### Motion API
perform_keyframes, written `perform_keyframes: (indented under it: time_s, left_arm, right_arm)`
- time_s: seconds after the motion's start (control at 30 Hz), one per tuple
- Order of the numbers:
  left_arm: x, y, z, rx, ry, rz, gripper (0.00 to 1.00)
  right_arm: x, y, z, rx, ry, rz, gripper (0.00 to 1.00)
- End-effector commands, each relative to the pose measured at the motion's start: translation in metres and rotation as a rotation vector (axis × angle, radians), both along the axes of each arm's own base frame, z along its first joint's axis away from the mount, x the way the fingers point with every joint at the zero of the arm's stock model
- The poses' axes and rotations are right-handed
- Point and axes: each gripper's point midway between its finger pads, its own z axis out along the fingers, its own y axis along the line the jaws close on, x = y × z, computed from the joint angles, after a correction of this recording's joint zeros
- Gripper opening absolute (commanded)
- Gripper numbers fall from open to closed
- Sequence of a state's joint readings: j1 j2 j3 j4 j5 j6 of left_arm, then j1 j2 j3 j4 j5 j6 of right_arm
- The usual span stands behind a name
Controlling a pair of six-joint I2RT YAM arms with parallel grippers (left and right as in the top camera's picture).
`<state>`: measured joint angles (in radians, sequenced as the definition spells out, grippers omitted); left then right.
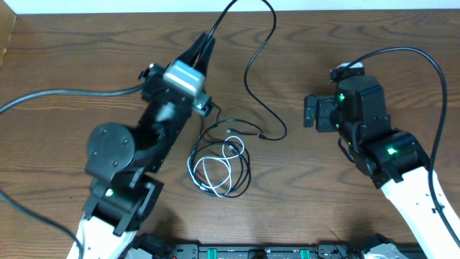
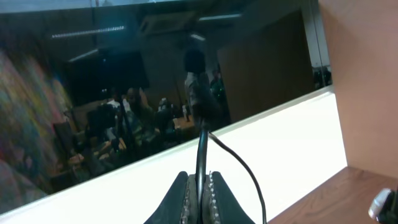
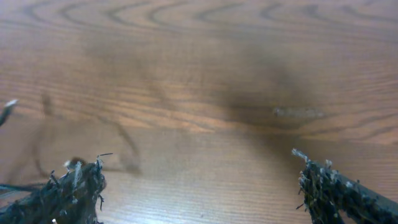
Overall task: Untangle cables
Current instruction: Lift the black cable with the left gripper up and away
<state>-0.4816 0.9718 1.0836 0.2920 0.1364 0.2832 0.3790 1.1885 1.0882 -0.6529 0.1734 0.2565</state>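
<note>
Left gripper [image 1: 206,49]: clenched on one black cable [image 1: 260,43], up near the far side of the table [image 1: 323,36] and above-left of the tangle; the left wrist view shows the cord pinched between the closed fingers and rising out in front of them
Held black cable: leaves the grip toward the far table edge, arches over to the right, then runs back down toward the middle and ends in a small plug just right of the tangle; most of its length lies apart from the coils
Tangle of cables [image 1: 219,165]: in the middle of the table between the two arms, closer to the left arm; thin black loops overlap, with a white cable [image 1: 214,173] coiled inside them
Right gripper [image 1: 310,111]: released, jaws spread wide with nothing between them, well above bare wood to the right of the tangle and of the loose plug, touching no cable
Step in hand: it looks like one black cord is being drawn out of the knot while the rest stays put
Next move calls for: probably carrying the held cord further clear and laying it down apart; the free right gripper may need to pin or pick at the remaining loops so the pile does not drag along
</note>
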Motion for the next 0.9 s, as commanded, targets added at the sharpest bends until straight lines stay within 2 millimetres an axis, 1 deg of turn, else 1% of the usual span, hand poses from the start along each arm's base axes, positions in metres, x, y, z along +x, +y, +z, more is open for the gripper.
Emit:
perform_keyframes:
  time_s: [0.0,0.07,0.13,0.23,0.27,0.33,0.4,0.57,0.7,0.77,0.87]
  left_arm:
    - [0.004,-0.006,0.012,-0.039,-0.026,-0.025,0.07]
    - [0.006,-0.007,0.02,-0.083,-0.052,-0.036,0.07]
    - [0.001,-0.005,0.035,-0.137,-0.091,-0.054,0.07]
    - [-0.015,-0.009,0.057,-0.174,-0.152,-0.132,0.07]
    - [-0.025,-0.012,0.067,-0.177,-0.176,-0.183,0.07]
    - [-0.035,-0.016,0.077,-0.17,-0.203,-0.226,0.07]
    - [-0.039,-0.016,0.086,-0.172,-0.223,-0.237,0.07]
    - [-0.04,-0.016,0.109,-0.197,-0.262,-0.247,0.07]
    - [-0.037,-0.021,0.125,-0.221,-0.272,-0.276,0.07]
    - [-0.035,-0.028,0.126,-0.207,-0.271,-0.309,0.07]
    - [-0.026,-0.035,0.117,-0.2,-0.234,-0.321,0.07]
  right_arm:
    - [0.001,0.002,-0.004,0.013,0.014,0.007,0.99]
    - [0.0,0.002,-0.004,0.013,0.014,0.007,0.99]
    - [0.0,0.002,-0.004,0.012,0.015,0.007,0.99]
    - [-0.001,0.004,-0.006,0.018,0.025,0.016,0.99]
    - [-0.002,0.006,-0.006,0.027,0.03,0.027,0.99]
    - [-0.003,0.011,-0.007,0.043,0.038,0.046,0.99]
    - [-0.003,0.012,-0.009,0.046,0.043,0.052,0.99]
    - [-0.006,0.021,-0.01,0.044,0.047,0.076,0.99]
    - [-0.008,0.027,-0.011,0.042,0.05,0.095,0.99]
    - [-0.01,0.03,-0.012,0.04,0.054,0.104,0.99]
    - [-0.012,0.03,-0.014,0.028,0.064,0.105,0.99]
